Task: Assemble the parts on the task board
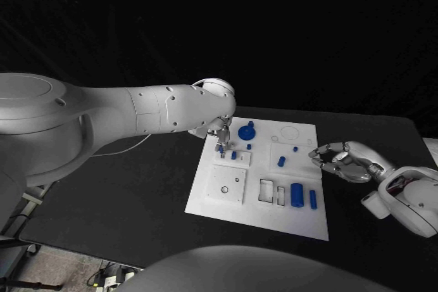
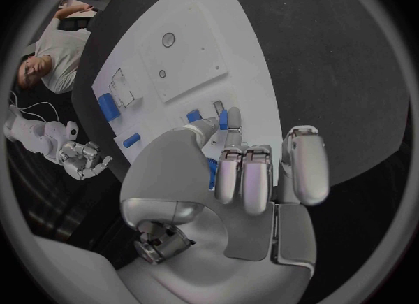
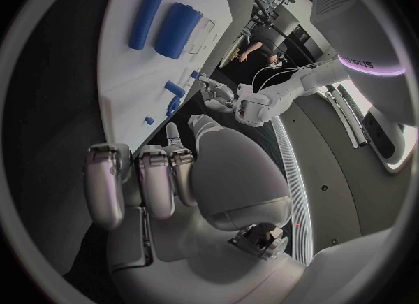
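1. On the black table (image 1: 128,197) we find the flat white rectangular task board (image 1: 260,213) lying at the middle, its long side running away from the robot.
2. We note the left silver hand (image 1: 217,131) poised over the board's far left corner, fingers pointing down at a small white raised block (image 1: 233,156) that carries short blue pegs (image 1: 233,154). In the left wrist view a small blue part (image 2: 223,119) sits at the fingertips (image 2: 232,136); we cannot tell whether the left hand actually grips it or merely touches it.
3. We record the right silver hand (image 1: 340,160) hovering at the board's right edge, near its middle. Its fingers are curled inward, and the right wrist view shows nothing between them and the palm.
4. We see a round blue knob-like part (image 1: 246,132) near the far left corner, just beside the left hand.
5. We observe a small blue stepped part (image 1: 282,160) on a white square plate near the board's centre, with a tiny blue stud (image 1: 295,149) just beyond it.
6. Near the board's near right area lie two blue cylinders side by side: a thick one (image 1: 297,192) and a slimmer one (image 1: 312,199).
7. We also note a raised white square plate (image 1: 228,184) with a small round hole on the near left, and rectangular cut-outs (image 1: 266,190) between it and the thick cylinder.
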{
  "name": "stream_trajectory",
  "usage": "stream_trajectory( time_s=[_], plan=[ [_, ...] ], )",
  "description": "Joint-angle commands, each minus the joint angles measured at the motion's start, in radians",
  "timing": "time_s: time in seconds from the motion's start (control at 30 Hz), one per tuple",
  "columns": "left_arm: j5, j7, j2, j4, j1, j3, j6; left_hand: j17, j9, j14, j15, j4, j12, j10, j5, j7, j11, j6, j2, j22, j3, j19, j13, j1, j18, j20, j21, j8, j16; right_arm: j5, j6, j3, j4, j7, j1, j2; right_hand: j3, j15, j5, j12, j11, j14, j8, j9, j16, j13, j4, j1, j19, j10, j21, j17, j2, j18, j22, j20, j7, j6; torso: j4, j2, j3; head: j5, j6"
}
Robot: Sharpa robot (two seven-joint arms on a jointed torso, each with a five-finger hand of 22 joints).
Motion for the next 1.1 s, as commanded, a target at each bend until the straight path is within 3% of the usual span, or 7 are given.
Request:
stream_trajectory(
  time_s=[0.03,0.47,1.1],
  plan=[
    [-0.007,-0.001,-0.005,0.008,-0.002,0.000,-0.026,0.263,0.002,0.106,-0.007,0.004,0.002,0.104,0.007,-0.001,-0.005,0.001,0.001,0.196,0.002,-0.005,0.263,-0.013,0.010,-0.006,-0.007,0.006,0.003,-0.003,0.003,-0.001,0.000,0.001,-0.001,0.001,0.006,0.008,0.001,-0.004,0.000,0.106,0.005,0.001,0.003,0.261,0.002,-0.001,0.011,0.115,-0.006,0.263,-0.004,0.001,0.223,0.001,0.002,-0.001,0.0006,0.000,0.0004,0.002,0.000],
    [-0.009,-0.005,-0.048,0.055,-0.006,0.000,-0.118,0.263,0.003,0.106,-0.008,0.005,0.002,0.104,0.011,-0.002,-0.005,0.001,0.005,0.189,0.008,-0.013,0.263,-0.022,0.015,-0.007,-0.028,0.008,0.003,-0.003,0.000,-0.002,-0.002,-0.001,-0.002,0.006,0.006,0.008,0.001,-0.004,0.000,0.106,0.005,0.001,0.003,0.261,0.002,-0.002,0.010,0.115,-0.006,0.263,-0.005,0.001,0.223,0.002,0.002,-0.001,0.0003,-0.004,0.0001,0.007,0.000],
    [-0.009,0.000,-0.091,0.129,-0.023,0.000,-0.174,0.263,0.010,0.106,-0.011,-0.013,0.002,0.104,0.024,-0.005,-0.009,0.001,0.006,0.186,0.035,-0.015,0.263,-0.025,0.016,-0.009,-0.040,0.018,0.003,-0.003,-0.006,-0.003,-0.002,-0.003,-0.007,0.010,0.007,0.008,0.001,-0.004,0.000,0.106,0.005,0.002,0.003,0.261,0.002,-0.002,0.010,0.115,-0.006,0.263,-0.005,0.001,0.223,0.002,0.002,-0.001,0.0004,-0.004,0.0003,0.013,0.000]
  ],
)
